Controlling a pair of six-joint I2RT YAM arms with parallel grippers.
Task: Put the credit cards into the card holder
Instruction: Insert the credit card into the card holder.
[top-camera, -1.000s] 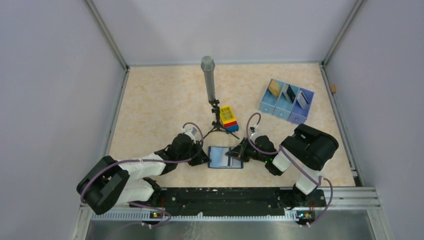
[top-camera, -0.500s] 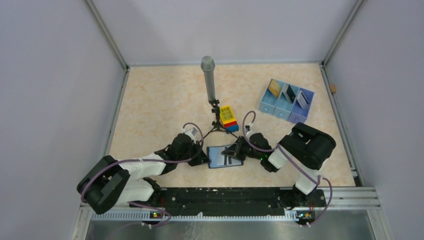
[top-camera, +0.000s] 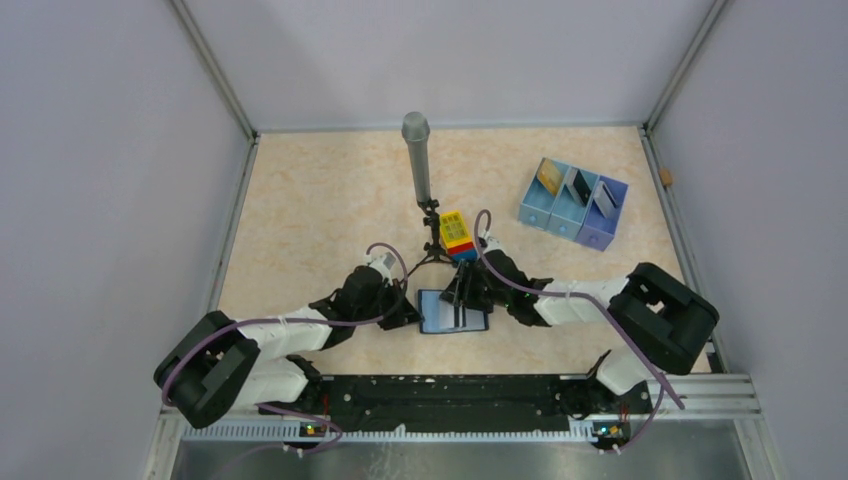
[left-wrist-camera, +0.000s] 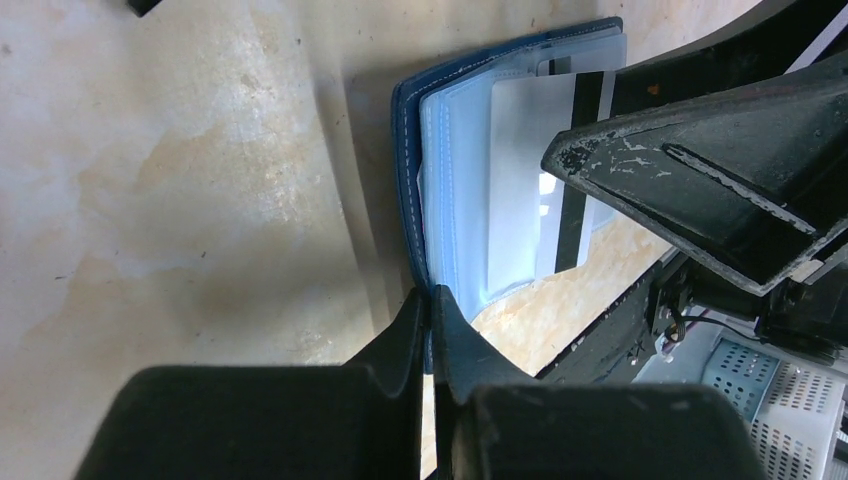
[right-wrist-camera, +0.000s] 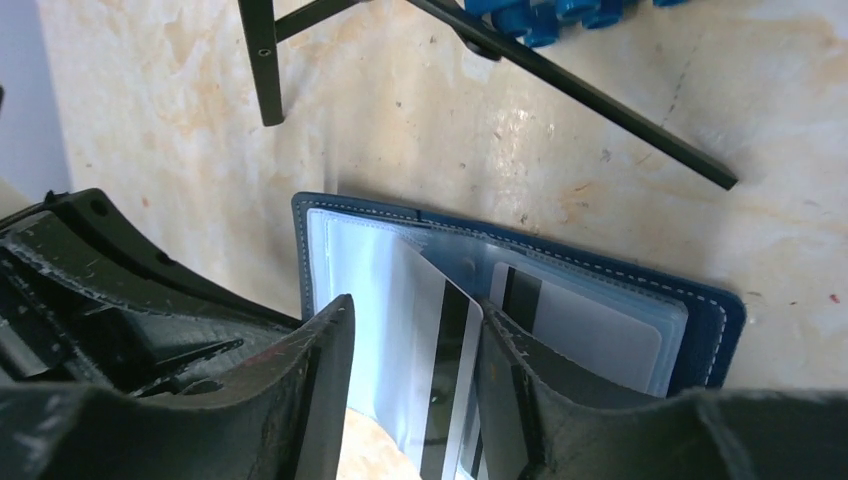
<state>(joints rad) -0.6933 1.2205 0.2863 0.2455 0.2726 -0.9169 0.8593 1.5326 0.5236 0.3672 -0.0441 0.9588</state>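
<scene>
- Your left tool (left-wrist-camera: 430, 300) is pressed together on the left edge of the small navy-blue folding card holder (left-wrist-camera: 405, 150), which lies open on the marbled counter (top-camera: 320, 220) just ahead of the arm bases.
- Your right tool (right-wrist-camera: 415, 322) is spread. A pale plastic credit card with a dark stripe (right-wrist-camera: 418, 290) stands between its fingers, partly inside a clear sleeve; I cannot tell if they touch it.
- You're mid-insertion, I judge: nudge that card fully home before leaving. A second pale card (right-wrist-camera: 590, 330) already sits in the next sleeve.
- At 2 o'clock, the pale blue three-compartment plastic tray (top-camera: 565, 225) holds gold, dark and pale cards; one of those is your next fetch.
</scene>
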